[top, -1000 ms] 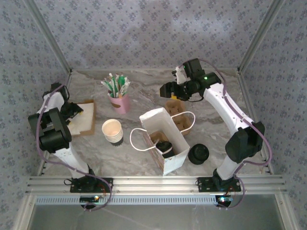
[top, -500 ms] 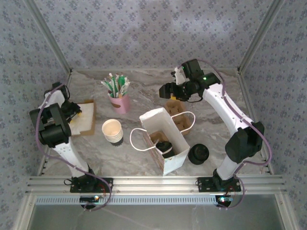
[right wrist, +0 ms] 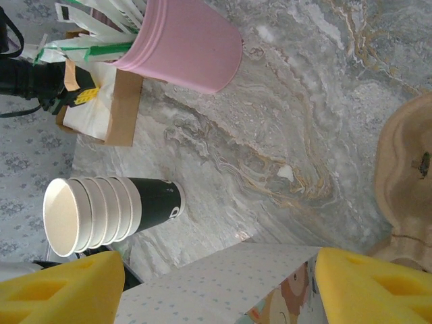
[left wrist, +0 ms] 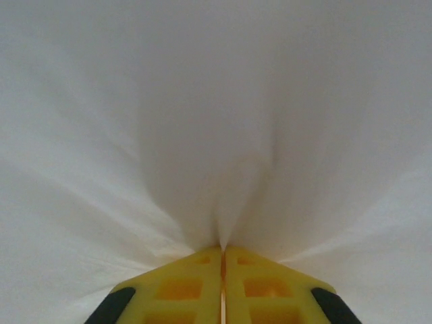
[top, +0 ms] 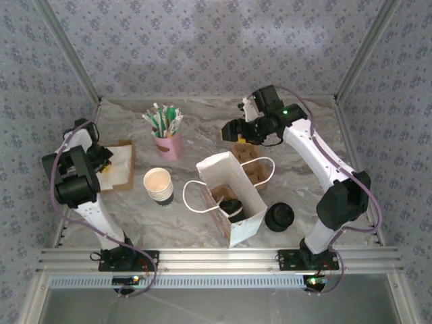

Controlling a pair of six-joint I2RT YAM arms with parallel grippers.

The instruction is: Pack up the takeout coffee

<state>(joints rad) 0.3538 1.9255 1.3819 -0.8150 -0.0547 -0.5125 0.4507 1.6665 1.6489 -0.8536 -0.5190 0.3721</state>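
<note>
While my left pincer (left wrist: 222,260) clamped a white napkin (left wrist: 216,128), my right pincer (right wrist: 219,287) gaped empty; the paper bag (top: 217,167) held a black-lidded cup (top: 231,206).

Pink cup (right wrist: 192,47) of sticks, nested cup stack (right wrist: 101,214), marble table (right wrist: 304,121)

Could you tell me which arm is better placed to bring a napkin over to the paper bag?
Left, probably: the left gripper is shut on a white napkin, while the right gripper hangs open near the cardboard cup carrier, holding nothing.
</note>
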